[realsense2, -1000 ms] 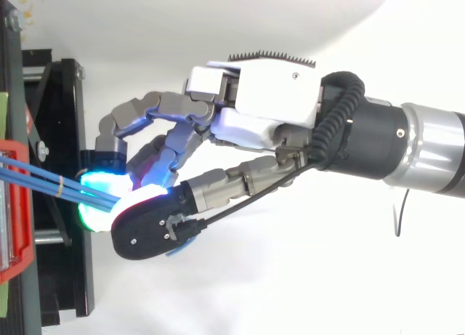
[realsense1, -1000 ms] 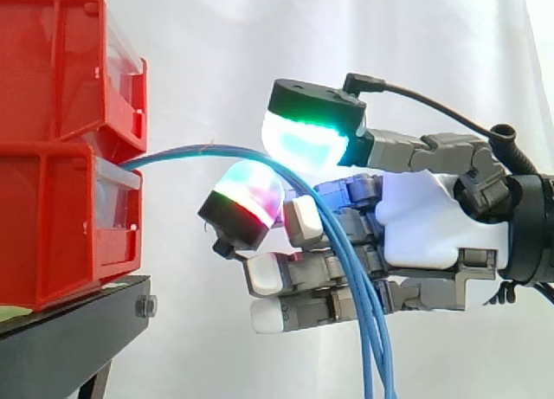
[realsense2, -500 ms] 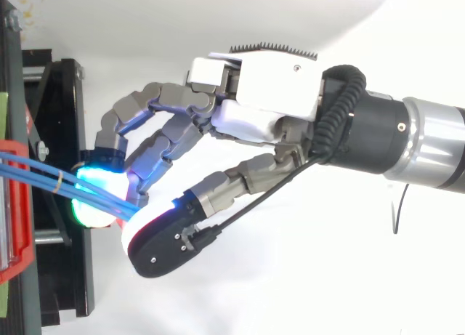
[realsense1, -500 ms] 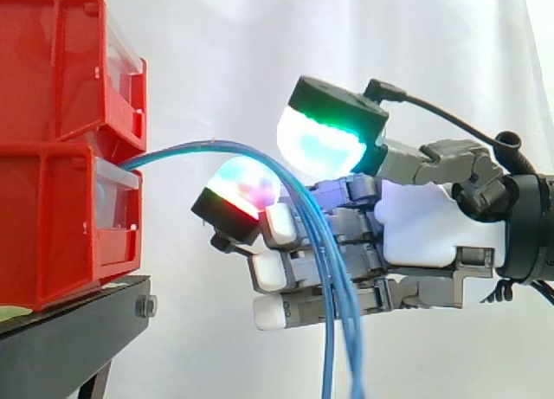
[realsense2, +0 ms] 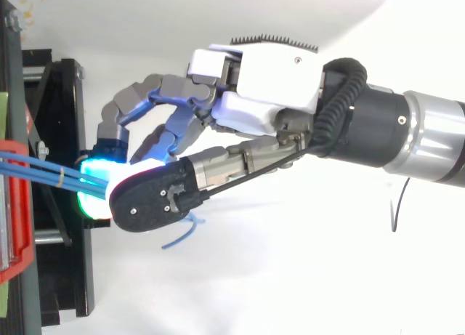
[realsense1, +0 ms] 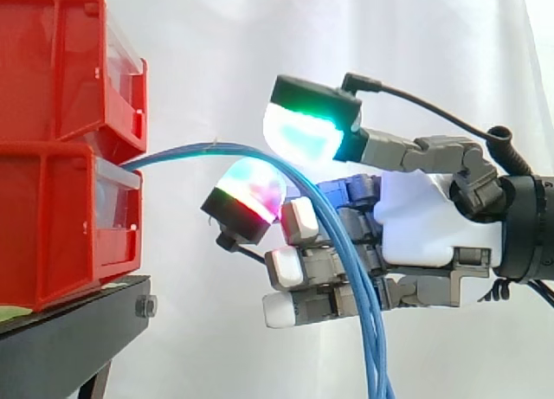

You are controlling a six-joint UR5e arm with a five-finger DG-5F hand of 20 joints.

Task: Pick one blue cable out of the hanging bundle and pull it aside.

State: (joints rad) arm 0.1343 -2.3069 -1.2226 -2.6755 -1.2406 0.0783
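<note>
Several blue cables (realsense1: 199, 150) leave the lower red bin (realsense1: 52, 234), arc to the right and hang down past the bottom edge. My hand (realsense1: 433, 217) reaches in from the right with its fingers curled. The green-glowing thumb pad (realsense1: 303, 131) sits just above a red-and-cyan finger pad (realsense1: 251, 191), and the cables run through the narrow gap between them. I cannot tell how many cables are caught. From above, the cables (realsense2: 36, 171) disappear under the thumb of my hand (realsense2: 269, 95), and a loose blue cable end (realsense2: 182, 233) pokes out below it.
Two red bins are stacked on a black stand (realsense1: 69, 330) at the left, the upper bin (realsense1: 61, 61) over the lower one. A white curtain hangs behind. The stand's frame (realsense2: 65, 117) lies below and to the left of my fingertips.
The thumb, further out to the side a moment ago, has swung in over the finger pad. The hanging part of the bundle has swung to the right, and a cable end now shows from above.
</note>
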